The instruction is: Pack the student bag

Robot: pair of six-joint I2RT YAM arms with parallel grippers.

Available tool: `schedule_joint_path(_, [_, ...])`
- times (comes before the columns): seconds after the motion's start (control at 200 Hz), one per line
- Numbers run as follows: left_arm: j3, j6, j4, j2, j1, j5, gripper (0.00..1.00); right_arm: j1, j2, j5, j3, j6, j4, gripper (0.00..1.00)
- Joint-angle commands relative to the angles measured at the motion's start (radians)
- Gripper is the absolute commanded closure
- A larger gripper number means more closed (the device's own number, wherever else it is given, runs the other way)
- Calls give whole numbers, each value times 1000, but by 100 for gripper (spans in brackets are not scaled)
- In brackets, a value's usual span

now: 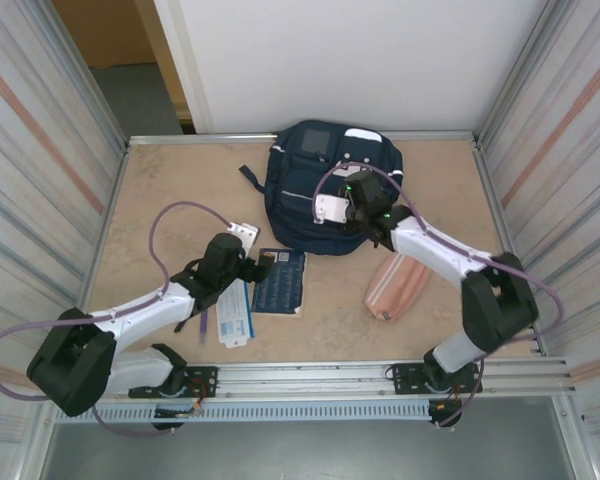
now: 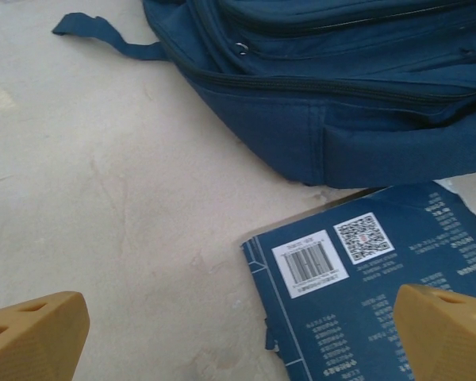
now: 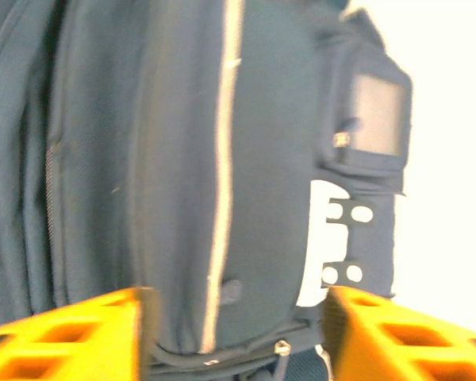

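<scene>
Two arms work this worktop (image 1: 160,190), and nothing looks packed yet. On the left, the left gripper (image 1: 246,262) hangs low with its fingers spread wide, holding nothing. In its wrist view that gripper (image 2: 238,333) straddles the corner of a blue booklet (image 2: 381,294), I'd guess to line up a pick. A pale leaflet (image 1: 235,318) lies partly under that arm, just beside the booklet (image 1: 280,282).

At the far middle lies the student bag (image 1: 325,185), flat with its front face up and close to the back wall. Its long axis runs from near to far. The grey patch end points at the wall and the rounded end points toward the arms, touching the booklet's far edge. From the left wrist the bag (image 2: 341,95) shows its zips closed, so it probably needs opening first.

Over its near half hovers the right gripper (image 1: 352,205), about half open and empty. Seen from its own wrist, this gripper (image 3: 234,333) frames the bag's (image 3: 182,159) front pocket, likely after a zip pull. Farthest right, a pink pouch (image 1: 398,285) waits beside that arm.
</scene>
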Motion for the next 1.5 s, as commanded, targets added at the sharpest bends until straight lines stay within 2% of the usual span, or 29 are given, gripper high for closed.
schedule_joint_path(0.0, [52,-89,-43,-14,5,82,1,-27,-172,-30,-73,398,174,0])
schedule_joint_path(0.07, [101,-279,-152,-27,9,66,1,-50,-262,55,-111,665,214,0])
schedule_joint_path(0.11, [133,-375,-205,-28,15,97,1,-65,-306,140,-122,822,195,0])
schedule_joint_path(0.16, [170,-494,-272,-24,19,124,6,-89,-361,256,-118,1046,123,0])
schedule_joint_path(0.205, [197,-606,-312,-17,19,147,12,-128,-404,300,-94,1252,-34,0])
schedule_joint_path(0.241, [211,-680,-321,-10,18,176,14,-163,-427,290,-82,1356,-141,0])
schedule_joint_path(0.261, [218,-724,-324,-4,18,189,14,-200,-447,244,-86,1406,-187,0])
schedule_joint_path(0.311, [233,-817,-318,16,4,218,14,-272,-484,110,-116,1462,-223,0])
schedule_joint_path(0.371, [269,-866,-305,57,-30,227,14,-339,-520,-2,-156,1535,-237,0])
schedule_joint_path(0.436, [345,-921,-363,118,-70,192,15,-373,-545,-89,-182,1557,-247,0])
schedule_joint_path(0.561, [479,-1035,-439,268,-105,158,24,-364,-550,-132,-225,1570,-254,0])
schedule_joint_path(0.752, [546,-1200,-371,441,-116,150,31,-336,-522,-168,-260,1584,-256,0])
schedule_joint_path(0.867, [568,-1289,-351,518,-113,152,36,-297,-510,-144,-270,1571,-250,0])
schedule_joint_path(1.183, [653,-1340,-363,600,-102,96,37,-259,-417,-155,-246,1536,-241,0])
schedule_joint_path(1.403, [731,-1381,-513,619,-113,53,36,-240,-383,-155,-216,1490,-255,0])
schedule_joint_path(1.493, [748,-1397,-551,651,-113,53,40,-240,-372,-161,-204,1477,-266,0])
